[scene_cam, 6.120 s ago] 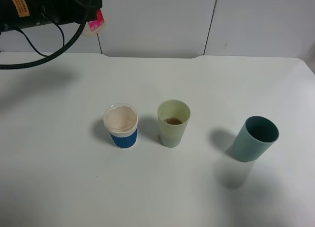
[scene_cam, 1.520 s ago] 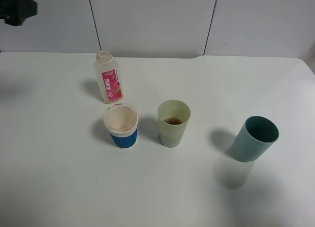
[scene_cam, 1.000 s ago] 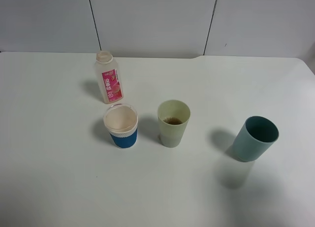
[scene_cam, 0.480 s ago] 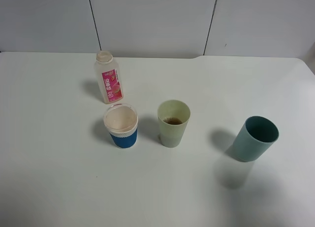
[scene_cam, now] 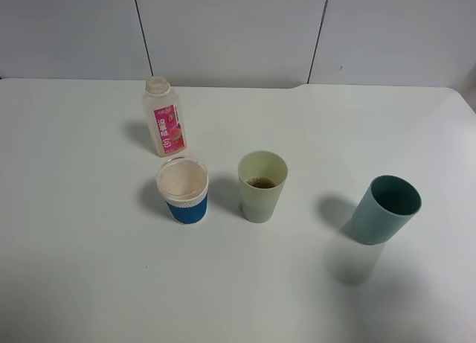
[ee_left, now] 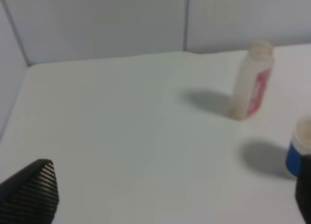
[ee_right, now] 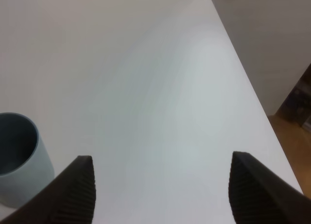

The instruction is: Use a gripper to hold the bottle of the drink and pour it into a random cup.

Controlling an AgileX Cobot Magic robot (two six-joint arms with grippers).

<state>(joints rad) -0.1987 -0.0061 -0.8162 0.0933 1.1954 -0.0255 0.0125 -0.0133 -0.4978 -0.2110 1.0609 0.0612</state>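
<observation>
A blue-sleeved white cup (scene_cam: 182,189) and a teal tumbler (scene_cam: 386,209) stand on the white table (scene_cam: 89,268).

A: layout off left gripper (ee_left: 175,185)?
B: bottle (ee_left: 252,80) upright on table (ee_left: 121,127), well ahead; sleeved cup (ee_left: 300,153) nearer, beside one finger.
A: right gripper (ee_right: 161,158)?
B: tumbler (ee_right: 19,156) just outside one finger; bare table between.

Left wrist view blurred: pink-labelled clear plastic bottle (ee_left: 251,81) text unreadable; blue-sleeved white cup (ee_left: 300,153) cut by frame edge. Teal plastic tumbler (ee_right: 18,158) base cropped in right wrist view.
</observation>
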